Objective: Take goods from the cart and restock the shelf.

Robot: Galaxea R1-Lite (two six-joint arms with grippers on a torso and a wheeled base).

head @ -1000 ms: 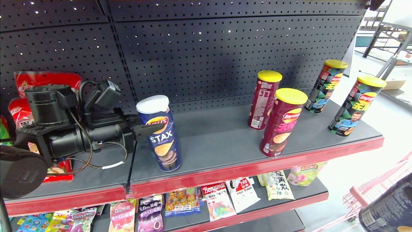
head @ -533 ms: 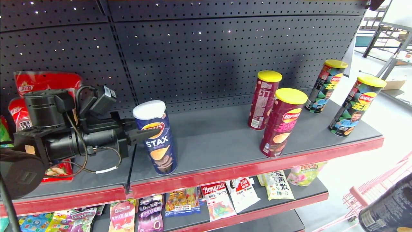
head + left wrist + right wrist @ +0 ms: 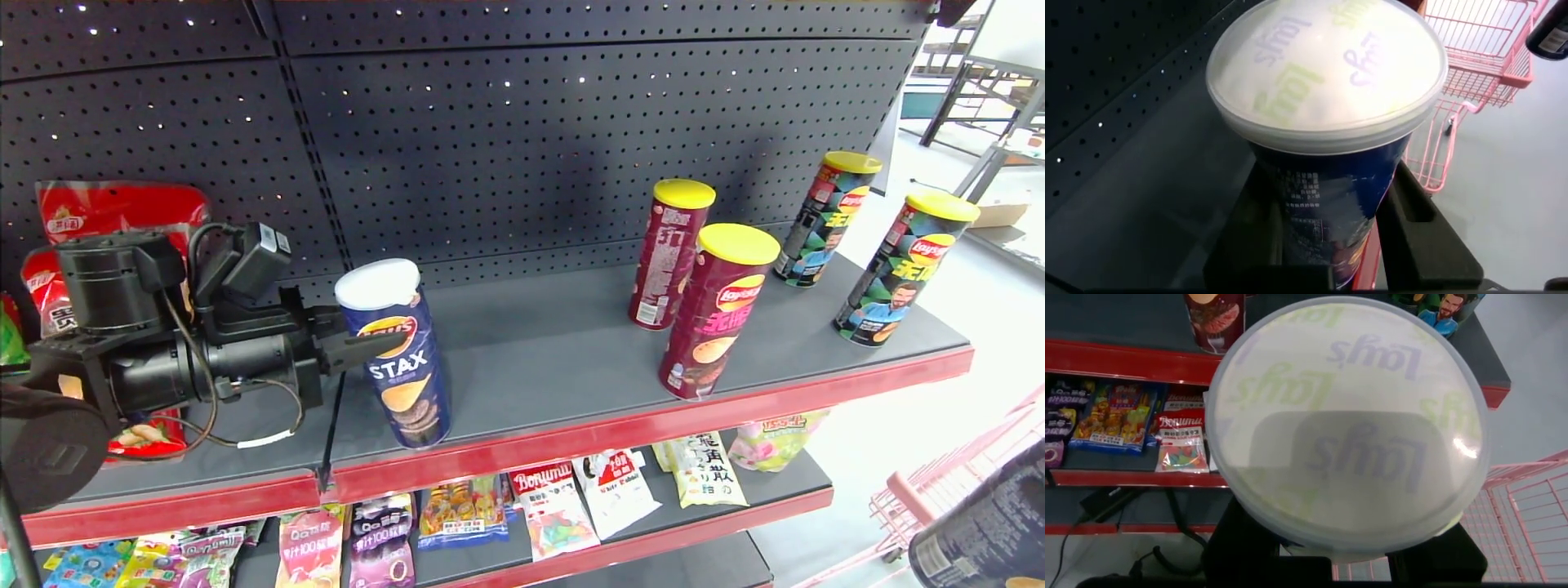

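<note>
A blue chips can (image 3: 400, 367) with a white lid stands a little tilted on the grey shelf (image 3: 571, 359), near its red front edge at the left. My left gripper (image 3: 359, 339) is shut on it from the left, one finger across its label. In the left wrist view the can's lid (image 3: 1327, 73) sits above the gripper (image 3: 1331, 245), whose fingers (image 3: 1429, 237) flank the can. My right gripper (image 3: 1339, 551) is shut on a second dark can (image 3: 1347, 425), which hangs low at the right (image 3: 988, 531) over the pink cart (image 3: 931, 498).
Two maroon cans (image 3: 714, 314) and two colourful yellow-lidded cans (image 3: 902, 273) stand on the shelf's right half. Red snack bags (image 3: 106, 212) hang behind my left arm. Bare shelf lies between the blue can and the maroon ones. Snack bags (image 3: 555, 506) fill the lower shelf.
My left gripper and the blue can have shifted slightly left and down toward the shelf's front edge. The right gripper's can has not moved.
</note>
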